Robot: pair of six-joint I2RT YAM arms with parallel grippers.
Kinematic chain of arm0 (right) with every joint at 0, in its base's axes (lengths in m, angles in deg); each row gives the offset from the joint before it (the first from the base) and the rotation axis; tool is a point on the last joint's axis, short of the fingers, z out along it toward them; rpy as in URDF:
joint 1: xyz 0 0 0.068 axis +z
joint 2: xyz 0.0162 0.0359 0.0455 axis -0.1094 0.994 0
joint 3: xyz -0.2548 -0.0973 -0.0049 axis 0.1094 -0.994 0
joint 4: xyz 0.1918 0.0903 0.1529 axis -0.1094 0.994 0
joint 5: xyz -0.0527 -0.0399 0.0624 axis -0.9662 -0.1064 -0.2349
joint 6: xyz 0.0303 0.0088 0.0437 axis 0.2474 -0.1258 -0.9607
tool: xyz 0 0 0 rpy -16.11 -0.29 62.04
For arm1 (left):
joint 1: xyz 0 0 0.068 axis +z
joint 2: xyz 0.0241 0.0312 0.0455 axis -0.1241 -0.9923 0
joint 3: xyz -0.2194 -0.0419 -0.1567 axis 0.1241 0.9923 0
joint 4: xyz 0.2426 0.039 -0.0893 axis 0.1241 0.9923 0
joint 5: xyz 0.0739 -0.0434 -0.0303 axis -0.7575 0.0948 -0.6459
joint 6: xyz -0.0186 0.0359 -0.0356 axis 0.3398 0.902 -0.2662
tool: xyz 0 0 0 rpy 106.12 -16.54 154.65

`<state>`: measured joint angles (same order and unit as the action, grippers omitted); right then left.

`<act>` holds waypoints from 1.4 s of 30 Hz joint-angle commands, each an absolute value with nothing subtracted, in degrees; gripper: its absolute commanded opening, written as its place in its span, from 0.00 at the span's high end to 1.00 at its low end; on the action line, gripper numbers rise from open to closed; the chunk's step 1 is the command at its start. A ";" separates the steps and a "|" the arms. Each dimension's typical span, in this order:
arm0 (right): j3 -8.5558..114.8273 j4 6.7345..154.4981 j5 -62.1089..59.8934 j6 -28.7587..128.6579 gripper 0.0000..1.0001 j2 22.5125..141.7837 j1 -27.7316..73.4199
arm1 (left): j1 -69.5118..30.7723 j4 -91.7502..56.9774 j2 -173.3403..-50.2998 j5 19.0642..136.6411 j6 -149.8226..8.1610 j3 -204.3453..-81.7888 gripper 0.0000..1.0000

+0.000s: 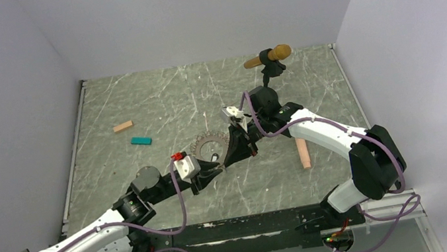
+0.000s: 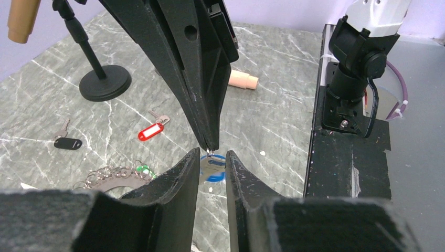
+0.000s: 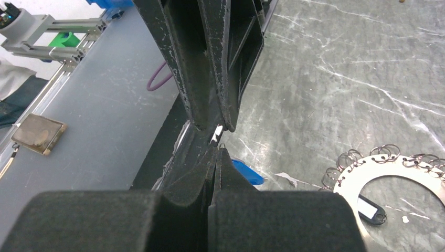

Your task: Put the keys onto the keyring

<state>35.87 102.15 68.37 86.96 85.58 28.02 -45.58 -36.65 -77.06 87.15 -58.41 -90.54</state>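
Over the bench (image 1: 136,99), keyring (image 3: 362,176) lying near, I judge a handover: my right end effector (image 2: 210,148) clenched on the loop of the blue key (image 2: 212,171), my left end effector (image 2: 212,156) flanking it, grip unclear; next needs firm pinching, then threading.

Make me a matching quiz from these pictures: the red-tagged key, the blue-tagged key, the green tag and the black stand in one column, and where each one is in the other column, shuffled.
Column one:
1. red-tagged key
2. blue-tagged key
3. green tag
4. black stand

Column two:
A. upright, holding a tan cylinder
B. lying loose on the bare table
C. at the small rings of the keyring
D. between the fingers of the left gripper

Pairs: 1-B, 2-D, 3-C, 4-A
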 commanded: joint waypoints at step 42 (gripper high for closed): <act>35.16 99.93 71.00 87.46 1.00 84.56 27.92 | -45.74 -39.87 -84.18 89.87 -62.40 -93.14 0.79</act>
